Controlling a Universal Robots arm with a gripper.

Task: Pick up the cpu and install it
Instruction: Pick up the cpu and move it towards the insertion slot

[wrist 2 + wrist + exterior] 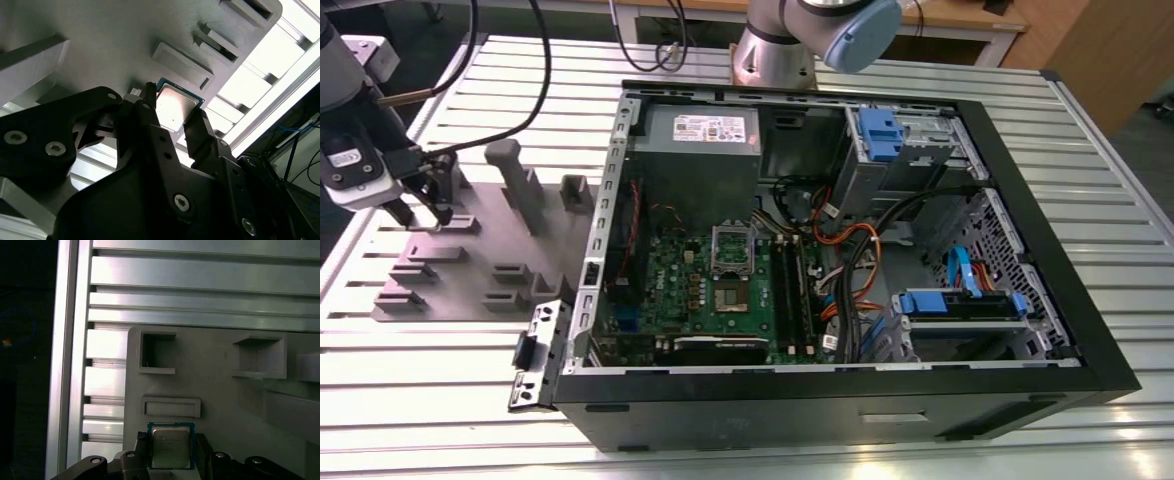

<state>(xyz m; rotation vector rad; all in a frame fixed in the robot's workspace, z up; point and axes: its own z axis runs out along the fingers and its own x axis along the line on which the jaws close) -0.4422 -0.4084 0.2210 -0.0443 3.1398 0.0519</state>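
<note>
The cpu [170, 446], a small square chip with a silvery top, is held just above the grey fixture tray [467, 255] at the exterior view's left. My gripper [427, 213] reaches down over that tray. In both wrist views its black fingers [147, 102] press against two opposite edges of the cpu [176, 102], so the gripper [171, 449] is shut on it. The chip looks slightly raised above the tray surface. Inside the open computer case [854, 380], the green motherboard [720, 315] shows its socket [732, 294] with the silver bracket [731, 245] raised.
The tray carries upright posts [514, 175] and several recessed slots [157, 352] close to the gripper. The case holds a power supply [700, 135], blue drive brackets [961, 305] and loose cables [854, 250]. The arm's base [781, 45] stands behind the case on the slatted aluminium table [440, 400].
</note>
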